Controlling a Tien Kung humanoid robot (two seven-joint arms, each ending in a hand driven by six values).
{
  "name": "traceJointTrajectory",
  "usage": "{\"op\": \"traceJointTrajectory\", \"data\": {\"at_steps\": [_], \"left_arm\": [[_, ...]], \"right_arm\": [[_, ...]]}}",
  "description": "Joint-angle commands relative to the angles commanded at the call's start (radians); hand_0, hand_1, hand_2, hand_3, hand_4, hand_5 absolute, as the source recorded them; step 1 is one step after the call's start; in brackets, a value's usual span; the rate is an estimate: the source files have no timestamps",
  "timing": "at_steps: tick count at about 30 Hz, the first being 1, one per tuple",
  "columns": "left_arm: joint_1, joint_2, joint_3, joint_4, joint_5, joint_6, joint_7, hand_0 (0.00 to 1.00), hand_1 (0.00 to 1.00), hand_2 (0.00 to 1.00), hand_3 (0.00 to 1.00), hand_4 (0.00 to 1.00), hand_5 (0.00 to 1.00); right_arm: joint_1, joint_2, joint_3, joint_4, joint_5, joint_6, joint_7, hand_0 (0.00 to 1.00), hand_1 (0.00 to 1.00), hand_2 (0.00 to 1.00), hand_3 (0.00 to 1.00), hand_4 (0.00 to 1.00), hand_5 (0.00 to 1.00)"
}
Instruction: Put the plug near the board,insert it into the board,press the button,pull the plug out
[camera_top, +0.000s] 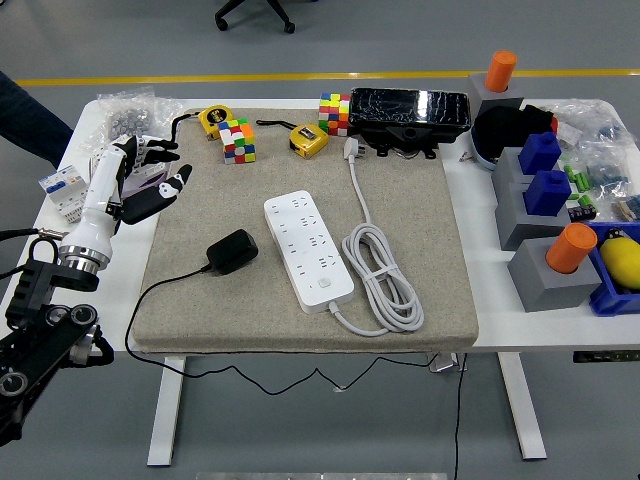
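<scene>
The robot's left hand (140, 180) is hovering over the left edge of the table (480, 335), just off the grey felt mat (420, 230), its white-and-black fingers (165, 188) hanging loosely spread and gripping nothing. The black plug adapter (231, 251) is lying on the mat below and to the right of that hand, apart from it, with its thin black cable (150, 295) trailing off over the mat's front edge. Just to the adapter's right, the white power strip (307, 250) is resting at a slant in the middle of the mat, its round button (324, 285) near the end closest to me and its own white cord (380, 270) lying coiled alongside. Two scrambled puzzle cubes (237, 139) and two yellow tape measures (308, 139) are sitting along the mat's far edge.
</scene>
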Motion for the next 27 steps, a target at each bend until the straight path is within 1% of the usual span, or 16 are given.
{"op": "traceJointTrajectory", "data": {"at_steps": [3, 5, 9, 14, 18, 21, 27], "left_arm": [[-0.027, 0.009, -0.003, -0.005, -0.001, -0.002, 0.002, 0.696, 0.631, 0.553, 0.593, 0.764, 0.221], [-0.040, 0.013, -0.011, -0.009, -0.002, -0.003, 0.003, 0.696, 0.631, 0.553, 0.593, 0.764, 0.221], [-0.032, 0.011, -0.034, -0.018, 0.001, -0.005, 0.004, 0.696, 0.631, 0.552, 0.592, 0.765, 0.221], [-0.029, 0.003, -0.053, -0.030, 0.001, -0.007, 0.010, 0.696, 0.631, 0.552, 0.591, 0.764, 0.221], [-0.034, 0.000, -0.051, -0.036, 0.001, -0.009, 0.012, 0.696, 0.631, 0.552, 0.591, 0.764, 0.221], [-0.035, -0.002, -0.063, -0.039, 0.001, -0.010, 0.013, 0.696, 0.631, 0.552, 0.592, 0.764, 0.221], [-0.037, -0.005, -0.051, -0.044, 0.000, -0.012, 0.017, 0.695, 0.631, 0.552, 0.592, 0.763, 0.220]], "right_arm": [[0.017, 0.000, 0.022, 0.000, -0.004, -0.001, 0.001, 0.530, 0.623, 0.603, 0.544, 0.879, 0.403], [0.039, -0.006, 0.017, -0.007, 0.000, 0.000, -0.001, 0.530, 0.623, 0.603, 0.544, 0.879, 0.403], [0.062, -0.013, 0.018, -0.005, 0.002, -0.001, -0.001, 0.530, 0.625, 0.603, 0.545, 0.880, 0.402], [0.070, -0.001, 0.026, -0.011, 0.003, 0.000, -0.002, 0.530, 0.624, 0.605, 0.545, 0.880, 0.403], [0.073, 0.012, 0.029, -0.026, 0.012, 0.001, -0.002, 0.530, 0.624, 0.605, 0.545, 0.880, 0.403], [0.080, 0.020, 0.019, -0.029, 0.016, 0.005, -0.006, 0.530, 0.627, 0.606, 0.546, 0.880, 0.403], [0.086, 0.017, 0.018, -0.018, 0.016, 0.003, -0.005, 0.530, 0.627, 0.607, 0.546, 0.880, 0.404]]}}
